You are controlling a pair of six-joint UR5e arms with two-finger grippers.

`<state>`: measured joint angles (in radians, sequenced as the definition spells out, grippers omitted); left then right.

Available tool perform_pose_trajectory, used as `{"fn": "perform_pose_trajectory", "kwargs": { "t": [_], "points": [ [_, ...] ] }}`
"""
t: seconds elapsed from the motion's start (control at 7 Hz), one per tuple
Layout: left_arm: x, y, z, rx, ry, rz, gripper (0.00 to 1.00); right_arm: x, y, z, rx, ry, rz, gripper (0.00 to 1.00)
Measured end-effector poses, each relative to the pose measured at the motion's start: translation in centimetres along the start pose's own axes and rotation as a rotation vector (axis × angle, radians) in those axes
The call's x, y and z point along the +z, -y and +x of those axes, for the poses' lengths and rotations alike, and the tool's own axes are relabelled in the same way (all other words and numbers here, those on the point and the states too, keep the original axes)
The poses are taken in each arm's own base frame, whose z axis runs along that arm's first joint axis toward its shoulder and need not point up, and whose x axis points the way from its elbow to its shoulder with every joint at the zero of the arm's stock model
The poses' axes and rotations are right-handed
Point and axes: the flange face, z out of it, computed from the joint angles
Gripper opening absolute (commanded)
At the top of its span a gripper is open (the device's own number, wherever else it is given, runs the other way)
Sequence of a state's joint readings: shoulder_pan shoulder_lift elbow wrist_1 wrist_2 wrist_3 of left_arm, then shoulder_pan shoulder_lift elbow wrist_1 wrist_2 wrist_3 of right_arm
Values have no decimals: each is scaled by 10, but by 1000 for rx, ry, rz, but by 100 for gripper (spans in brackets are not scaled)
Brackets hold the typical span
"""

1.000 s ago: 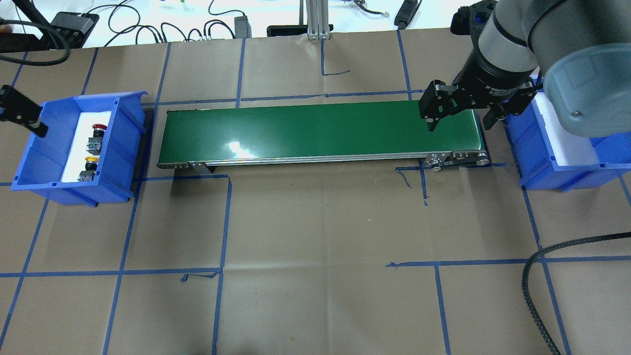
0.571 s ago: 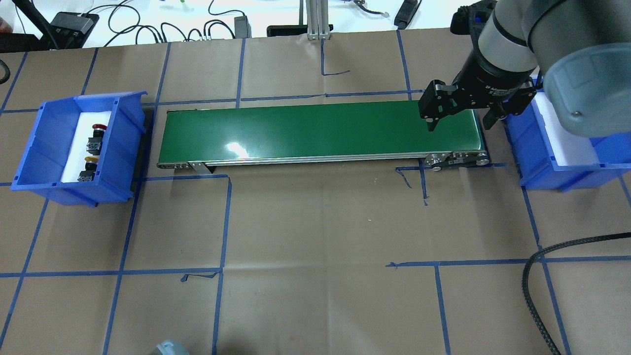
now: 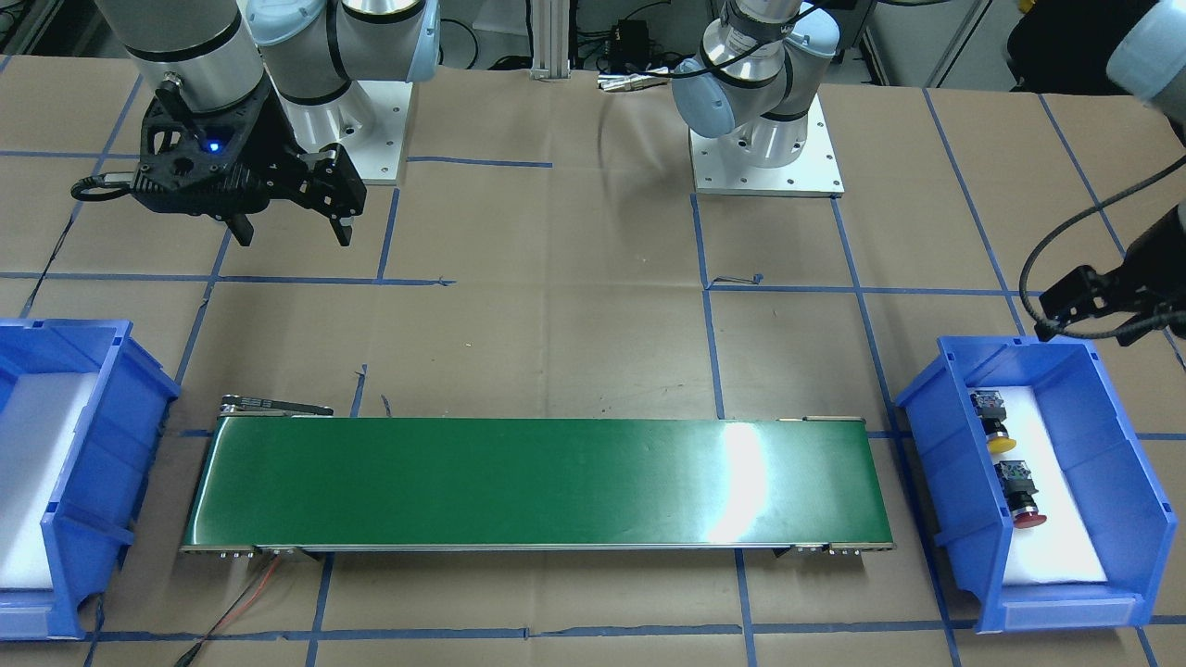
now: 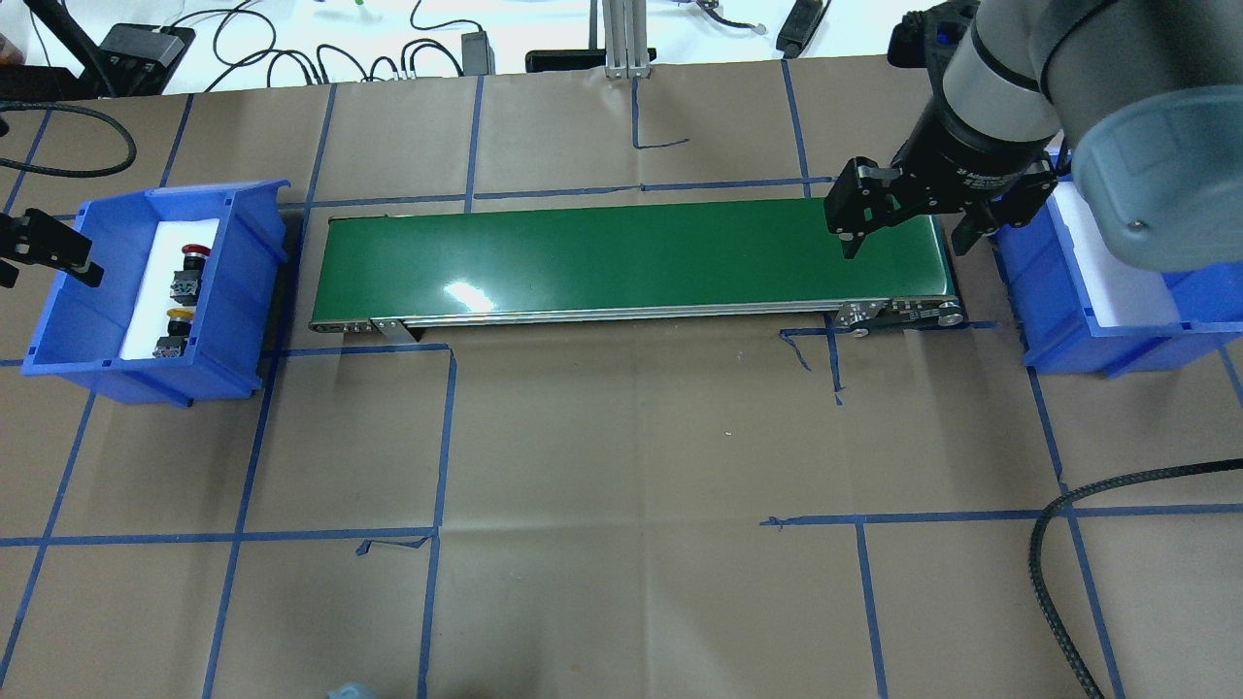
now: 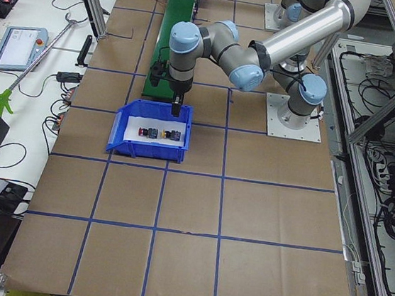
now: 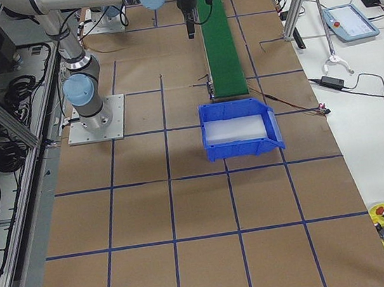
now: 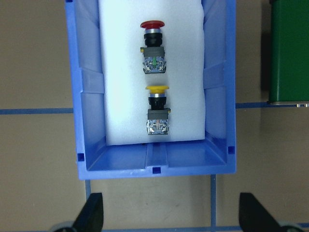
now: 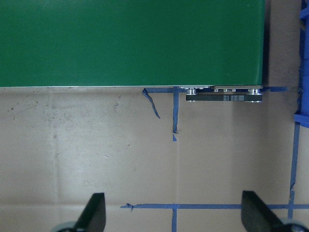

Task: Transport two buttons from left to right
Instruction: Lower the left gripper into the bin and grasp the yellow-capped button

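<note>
Two buttons lie on white foam in the left blue bin (image 4: 58,311): the red button (image 4: 192,260) (image 7: 153,46) (image 3: 1021,491) and the yellow button (image 4: 177,328) (image 7: 158,108) (image 3: 993,428). My left gripper (image 4: 44,267) (image 7: 171,217) (image 3: 1084,324) hovers open at the bin's outer edge, holding nothing. My right gripper (image 4: 903,238) (image 3: 292,232) (image 8: 174,217) hangs open and empty over the right end of the green conveyor (image 4: 631,257), beside the right blue bin (image 4: 1068,330).
The right bin (image 3: 56,556) holds only white foam. The conveyor belt (image 3: 537,486) carries nothing. A black cable (image 4: 1058,544) loops over the paper at the front right. Blue tape lines grid the brown table cover. More cables lie along the far edge.
My left gripper went out of the overhead view at the left, then came back at the left bin's outer edge, slightly lower in the frame. The right arm and buttons have not moved.
</note>
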<state>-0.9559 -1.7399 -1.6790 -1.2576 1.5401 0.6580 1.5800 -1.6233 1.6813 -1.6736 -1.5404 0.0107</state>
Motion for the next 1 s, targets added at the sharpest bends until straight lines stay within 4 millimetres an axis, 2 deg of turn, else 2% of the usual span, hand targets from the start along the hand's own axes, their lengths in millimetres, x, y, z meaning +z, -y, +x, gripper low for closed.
{"fn": "perform_pose_trajectory", "kwargs": {
  "t": [0.29, 0.57, 0.86, 1.0],
  "points": [
    [53, 1, -12, -16, 1, 1, 100, 1, 0, 0, 0, 0, -3, 100],
    [100, -3, -14, -25, 5, 6, 100, 2, 1, 0, 1, 0, -5, 100],
    [138, -3, -16, -31, 1, 0, 100, 3, 1, 0, 2, 0, -6, 100],
    [150, -1, -17, -35, -2, -5, 100, 2, 1, 0, 3, 0, -5, 100]
  ]
}}
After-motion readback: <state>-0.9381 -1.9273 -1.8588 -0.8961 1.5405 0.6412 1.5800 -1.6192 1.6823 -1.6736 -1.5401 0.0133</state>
